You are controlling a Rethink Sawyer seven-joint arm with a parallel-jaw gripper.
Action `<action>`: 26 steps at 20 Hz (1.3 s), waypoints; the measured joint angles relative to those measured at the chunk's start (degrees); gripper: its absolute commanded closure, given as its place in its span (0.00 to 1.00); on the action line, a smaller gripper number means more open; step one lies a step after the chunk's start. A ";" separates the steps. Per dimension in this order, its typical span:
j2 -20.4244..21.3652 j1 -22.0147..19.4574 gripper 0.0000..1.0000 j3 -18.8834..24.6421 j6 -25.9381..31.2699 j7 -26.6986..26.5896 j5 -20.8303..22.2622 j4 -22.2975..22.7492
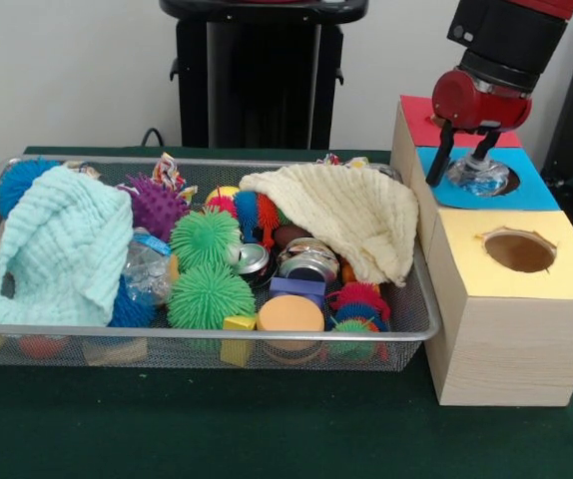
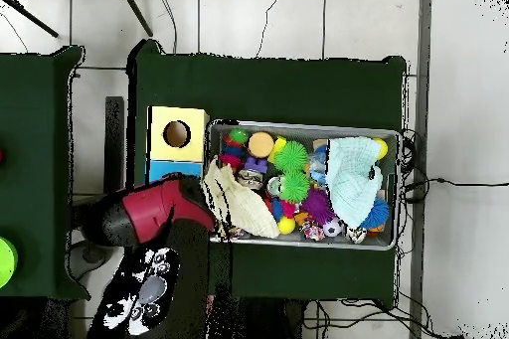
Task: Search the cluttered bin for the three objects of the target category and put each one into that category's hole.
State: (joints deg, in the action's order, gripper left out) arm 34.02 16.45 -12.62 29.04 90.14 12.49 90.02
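a: over the wooden box [image 1: 511, 329], beside the wire mesh bin [image 1: 267, 334]. red and black gripper [image 1: 463, 165] down at the hole in the blue panel [image 1: 536, 185], fingers spread around a crushed clear plastic bottle [image 1: 478, 178], not pressing it.

b: sitting in the hole or above it?

a: right at the hole's mouth, partly in; hard to tell more. yellow panel [image 1: 556, 274] in front with its own round hole [image 1: 519, 251], red panel [image 1: 421, 125] behind.

b: anything else like it in the bin?

a: one more crushed clear bottle with a blue label [image 1: 147, 261], tucked under the edge of the mint green cloth [image 1: 62, 249] at one end. cream cloth [image 1: 351, 215] draped over the other end, near the box. shiny metal cans [image 1: 308, 261] just beside it, green spiky balls [image 1: 207, 269] in the middle, purple spiky ball [image 1: 155, 205] behind them, orange disc [image 1: 290, 313] against the front rim.

b: from above?

a: arm [image 2: 149, 214] across the box [image 2: 177, 136], hiding the gripper; bin [image 2: 298, 244] alongside, both cloths [image 2: 353, 181] visible.
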 measured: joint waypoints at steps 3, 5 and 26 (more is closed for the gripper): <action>-0.49 0.61 0.00 -0.69 -0.79 0.00 -0.02 -0.14; -1.11 1.00 0.00 -1.21 -1.89 0.01 -0.02 -0.36; 2.29 0.62 0.00 -1.09 1.71 0.00 0.02 0.36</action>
State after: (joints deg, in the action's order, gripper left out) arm 36.30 17.07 -13.71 30.75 90.14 12.51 90.39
